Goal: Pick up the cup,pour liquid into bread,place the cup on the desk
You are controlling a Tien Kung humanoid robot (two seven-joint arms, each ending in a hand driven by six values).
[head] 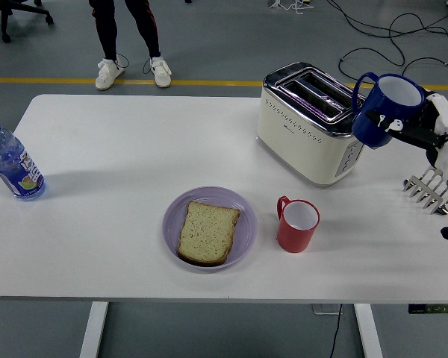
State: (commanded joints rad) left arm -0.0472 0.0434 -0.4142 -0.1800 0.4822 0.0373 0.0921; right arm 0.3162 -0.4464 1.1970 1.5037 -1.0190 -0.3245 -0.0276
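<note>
My right hand [412, 128], entering from the right edge, has its fingers [396, 124] wrapped around the blue cup [387, 110] and holds it in the air, tilted, handle to the left, just right of the cream toaster [308, 136]. A slice of bread [207, 232] lies on a purple plate [243, 209] near the front edge of the white table [134, 149]; a red mug [297, 224] stands upright just right of the plate. A water bottle [12, 164] stands at the far left.

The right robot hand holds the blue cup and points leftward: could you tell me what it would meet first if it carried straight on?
Probably the toaster, just left of the blue cup in the right robot hand; depth is unclear.
</note>
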